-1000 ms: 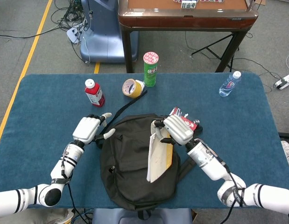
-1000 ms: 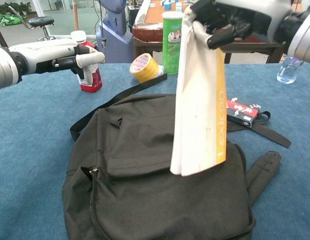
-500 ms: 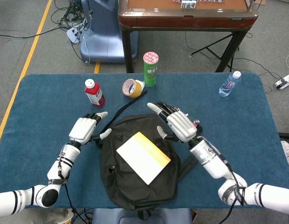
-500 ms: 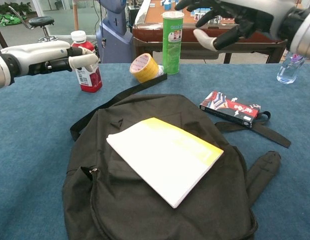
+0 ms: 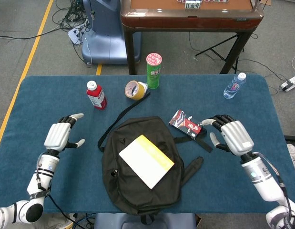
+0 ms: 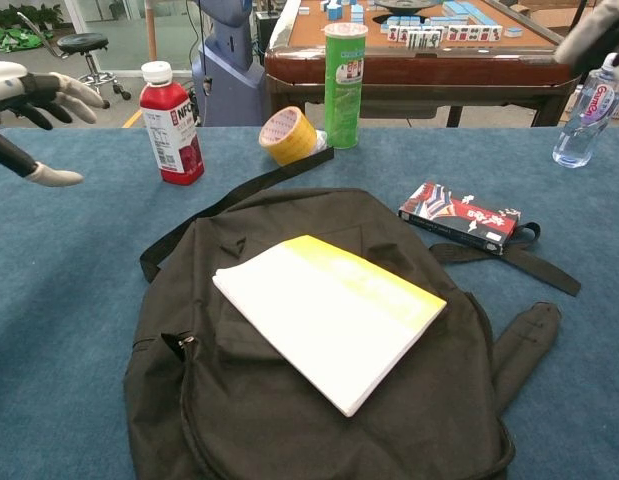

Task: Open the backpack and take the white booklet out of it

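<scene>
The black backpack [image 5: 137, 181] [image 6: 279, 420] lies flat on the blue table. On top of it rests the white booklet [image 5: 146, 161] [image 6: 329, 317], with a yellow strip along its far edge. My left hand [image 5: 60, 135] [image 6: 34, 95] hovers left of the backpack, fingers spread, holding nothing. Off to the backpack's right is my right hand [image 5: 233, 136], also spread and empty. In the chest view only a sliver of the right hand [image 6: 594, 35] shows at the top right corner.
A red bottle [image 5: 96, 95] [image 6: 171, 123], a yellow tape roll [image 5: 134, 89] [image 6: 288, 135] and a green can [image 5: 154, 70] [image 6: 344, 85] stand behind the backpack. A red and black box [image 5: 186, 123] [image 6: 457, 215] lies on a strap at its right. A water bottle [image 5: 234, 86] [image 6: 585, 115] stands far right.
A second ago my right hand held the booklet upright above the backpack; it let go and the booklet fell flat on the backpack. Both hands have since drawn outward, away from the bag.
</scene>
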### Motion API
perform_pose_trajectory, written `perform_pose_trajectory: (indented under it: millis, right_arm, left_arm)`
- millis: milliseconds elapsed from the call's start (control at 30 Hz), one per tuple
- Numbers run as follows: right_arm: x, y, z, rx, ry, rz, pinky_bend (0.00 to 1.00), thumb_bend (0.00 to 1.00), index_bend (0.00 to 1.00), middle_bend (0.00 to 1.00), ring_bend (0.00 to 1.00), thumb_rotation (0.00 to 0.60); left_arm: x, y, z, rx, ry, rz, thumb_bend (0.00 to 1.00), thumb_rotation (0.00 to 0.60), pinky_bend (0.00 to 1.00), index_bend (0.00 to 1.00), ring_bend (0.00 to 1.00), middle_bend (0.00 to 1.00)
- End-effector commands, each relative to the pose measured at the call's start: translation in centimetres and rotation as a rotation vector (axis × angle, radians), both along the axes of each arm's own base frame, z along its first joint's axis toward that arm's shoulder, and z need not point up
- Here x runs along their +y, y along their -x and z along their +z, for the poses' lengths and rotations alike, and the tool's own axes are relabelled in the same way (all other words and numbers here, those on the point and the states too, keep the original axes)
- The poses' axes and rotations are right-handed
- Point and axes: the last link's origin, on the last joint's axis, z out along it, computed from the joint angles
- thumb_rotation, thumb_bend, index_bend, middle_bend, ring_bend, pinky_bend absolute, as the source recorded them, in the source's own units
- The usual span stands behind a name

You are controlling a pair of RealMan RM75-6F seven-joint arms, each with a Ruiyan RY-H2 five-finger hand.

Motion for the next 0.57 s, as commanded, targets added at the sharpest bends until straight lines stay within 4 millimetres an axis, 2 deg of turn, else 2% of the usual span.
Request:
perform_pose_trajectory:
  millis: [33, 133, 333, 567]
  right_arm:
    - [1.8, 2.6, 0.9, 0.018, 0.023, -0.044, 0.27, 0.53, 0.32, 0.36, 0.26, 0.600]
    - [3.5, 5.0, 1.5, 0.014, 0.051, -0.095, 0.27, 0.55, 0.34, 0.37, 0.28, 0.600]
    - [6.6, 7.8, 2.1, 0.013, 0.107, -0.148, 0.32, 0.55, 0.37, 0.40, 0.32, 0.600]
    - [9.4, 9.4, 1.9, -0.007, 0.139, -0.219, 0.32, 0.55, 0.39, 0.41, 0.33, 0.600]
  left_arm:
    - [-1.4, 2.2, 1.3, 0.037, -0.041, 0.019, 0.23, 0.600, 0.17, 0.21, 0.19, 0.21]
    - [-3.4, 4.2, 2.5, 0.047, -0.078, 0.048, 0.23, 0.600, 0.17, 0.21, 0.19, 0.21]
    - [-7.0, 7.1, 4.5, 0.065, -0.126, 0.109, 0.23, 0.600, 0.17, 0.23, 0.19, 0.21]
    - [-10.6, 8.1, 5.4, 0.095, -0.142, 0.127, 0.23, 0.600, 0.17, 0.23, 0.20, 0.22]
